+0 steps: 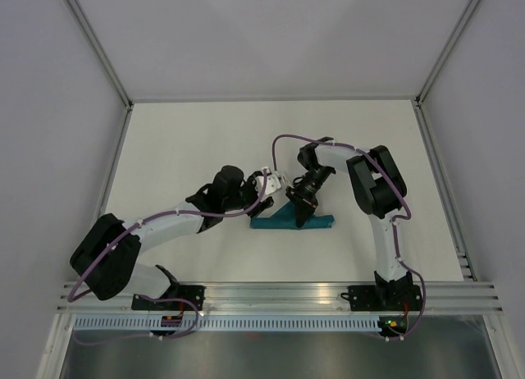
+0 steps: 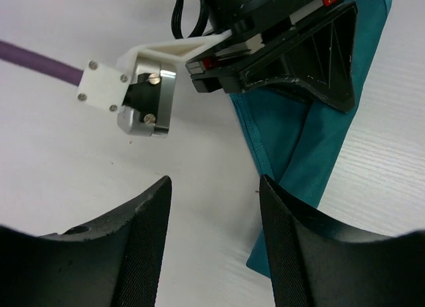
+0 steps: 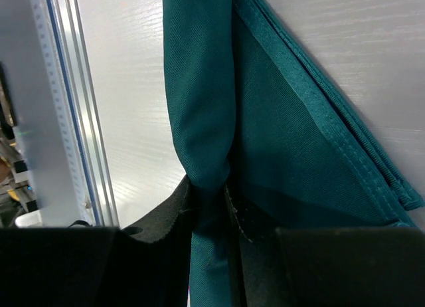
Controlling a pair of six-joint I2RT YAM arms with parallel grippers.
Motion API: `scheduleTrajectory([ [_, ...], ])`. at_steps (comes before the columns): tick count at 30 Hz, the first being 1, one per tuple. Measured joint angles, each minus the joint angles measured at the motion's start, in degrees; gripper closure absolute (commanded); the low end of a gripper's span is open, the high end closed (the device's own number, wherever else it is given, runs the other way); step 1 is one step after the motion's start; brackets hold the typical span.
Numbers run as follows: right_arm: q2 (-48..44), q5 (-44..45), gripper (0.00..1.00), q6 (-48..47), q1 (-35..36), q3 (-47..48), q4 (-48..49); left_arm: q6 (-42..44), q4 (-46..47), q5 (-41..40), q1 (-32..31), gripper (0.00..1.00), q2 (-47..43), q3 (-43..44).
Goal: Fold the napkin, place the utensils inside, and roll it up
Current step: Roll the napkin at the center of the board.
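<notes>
The teal napkin [image 1: 297, 221] lies as a narrow roll with a triangular flap on the white table, near the middle. My right gripper [image 1: 300, 213] is shut on the rolled part of the napkin [image 3: 199, 107], the cloth pinched between its fingers [image 3: 169, 210]. My left gripper [image 1: 264, 184] is open and empty just left of the napkin; its fingertips [image 2: 149, 220] hang above bare table, with the napkin's edge [image 2: 312, 141] beside the right finger. The dark blue utensil is hidden.
The aluminium rail [image 1: 279, 295] runs along the near table edge. Grey walls enclose the table on the left, back and right. The right arm's wrist [image 2: 279, 34] is close in front of the left gripper.
</notes>
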Motion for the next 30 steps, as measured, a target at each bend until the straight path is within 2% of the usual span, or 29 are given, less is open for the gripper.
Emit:
scheduleTrajectory([
  [9,4.66,-1.81,0.75,-0.28,-1.09,3.56,-6.58,10.03,4.98,-4.63,-9.73,0.39,2.32,-2.93],
  [19,6.43,-2.12,0.75,-0.28,-1.51,4.81,-9.09,16.13,9.60,-10.03,-18.99,0.36,9.68,-5.60],
  [26,6.99,-2.29,0.75,-0.26,-1.81,4.81,-9.94,17.22,11.52,-12.44,-19.69,0.37,14.23,-3.28],
  [30,7.23,-2.29,0.75,-0.31,-1.90,4.81,-10.51,17.22,11.43,-13.20,-19.69,0.41,16.70,-0.55],
])
